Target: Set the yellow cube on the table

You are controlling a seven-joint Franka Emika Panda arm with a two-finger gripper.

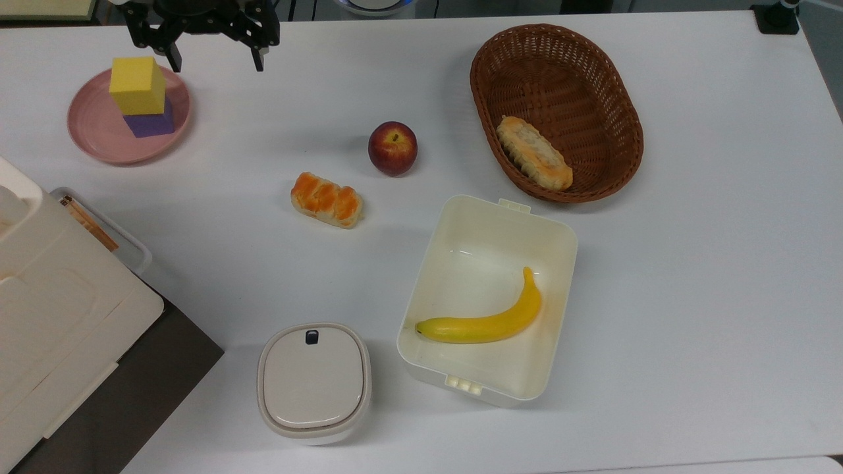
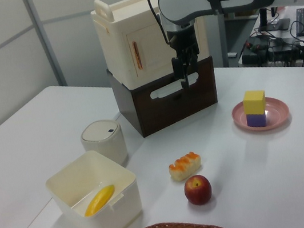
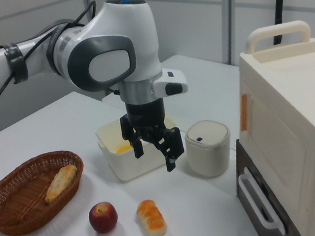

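Yellow cube (image 1: 137,85) stacked atop purple cube (image 1: 151,122), pink plate (image 1: 99,131); pincer (image 1: 215,60) beside.

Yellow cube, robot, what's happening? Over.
Gripper open, empty, raised. Plain matte yellow cube sits atop purple cube on round pink plate. Nothing in the way.

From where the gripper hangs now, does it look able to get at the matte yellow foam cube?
Probably yes. The gripper hangs open above the white table, just beside the round pink plate, where the yellow cube tops a purple cube. Nothing stands above or between.
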